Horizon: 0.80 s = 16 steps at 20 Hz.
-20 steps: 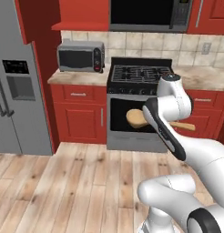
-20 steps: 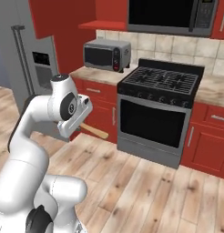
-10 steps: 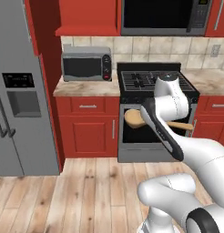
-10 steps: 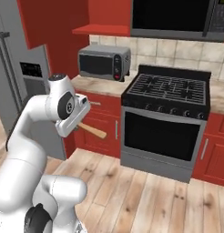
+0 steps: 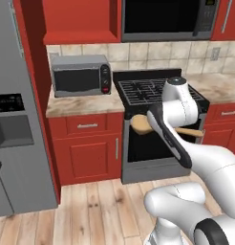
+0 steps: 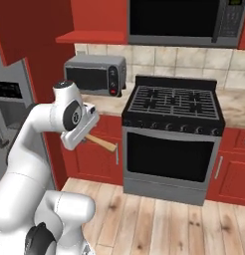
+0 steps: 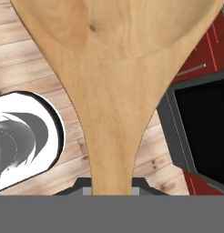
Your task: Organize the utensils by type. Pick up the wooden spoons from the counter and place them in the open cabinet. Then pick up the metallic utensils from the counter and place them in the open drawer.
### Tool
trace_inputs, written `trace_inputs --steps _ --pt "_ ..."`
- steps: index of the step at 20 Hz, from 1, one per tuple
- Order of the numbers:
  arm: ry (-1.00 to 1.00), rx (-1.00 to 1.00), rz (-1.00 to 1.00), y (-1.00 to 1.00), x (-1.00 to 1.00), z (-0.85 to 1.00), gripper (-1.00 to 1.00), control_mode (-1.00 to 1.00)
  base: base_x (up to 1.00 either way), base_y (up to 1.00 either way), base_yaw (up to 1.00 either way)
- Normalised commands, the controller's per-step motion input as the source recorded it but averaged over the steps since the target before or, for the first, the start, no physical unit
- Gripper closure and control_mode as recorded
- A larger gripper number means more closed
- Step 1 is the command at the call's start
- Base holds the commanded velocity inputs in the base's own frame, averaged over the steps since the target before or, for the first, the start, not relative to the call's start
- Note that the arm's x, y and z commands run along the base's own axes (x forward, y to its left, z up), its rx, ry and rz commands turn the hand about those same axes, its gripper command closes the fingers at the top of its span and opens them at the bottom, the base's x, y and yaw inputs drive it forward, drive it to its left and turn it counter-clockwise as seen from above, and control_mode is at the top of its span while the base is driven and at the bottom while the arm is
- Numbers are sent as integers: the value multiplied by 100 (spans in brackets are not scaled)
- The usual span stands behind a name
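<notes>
My gripper (image 6: pixel 84 135) is shut on the wooden spoon (image 5: pixel 140 124), held level in front of the oven, well above the floor. Its tan bowl points left and its handle (image 5: pixel 190 132) runs right behind my forearm. In the hand view the spoon (image 7: pixel 114 86) widens upward from between my gripper (image 7: pixel 112 189). The beige counter (image 5: pixel 80 105) lies under the microwave. Above it hangs the red open cabinet (image 6: pixel 92 36), its door (image 6: pixel 32 30) swung out to the left. The metallic utensils and the open drawer are out of view.
A grey microwave (image 5: pixel 81 74) stands on the counter left of the black stove (image 5: pixel 155 91). The oven front (image 6: pixel 167 159) is close ahead. A grey refrigerator (image 5: pixel 14 139) fills the left side. Red base cabinets (image 5: pixel 88 148) line the wall over a wooden floor (image 6: pixel 159 219).
The whole scene has shifted: the base has driven closer to the counter and stove, which now look larger. The spoon stays in my shut gripper in the same pose.
</notes>
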Motion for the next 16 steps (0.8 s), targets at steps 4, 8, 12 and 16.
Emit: trace_inputs --steps 4,8,12,16 --pt "0 0 0 0 0 0 100 100 42 58 -3" --pt "0 0 0 0 0 0 100 100 34 56 2" --pt "0 0 0 0 0 0 100 100 44 35 1" --pt "0 0 0 0 0 0 100 100 49 18 0"
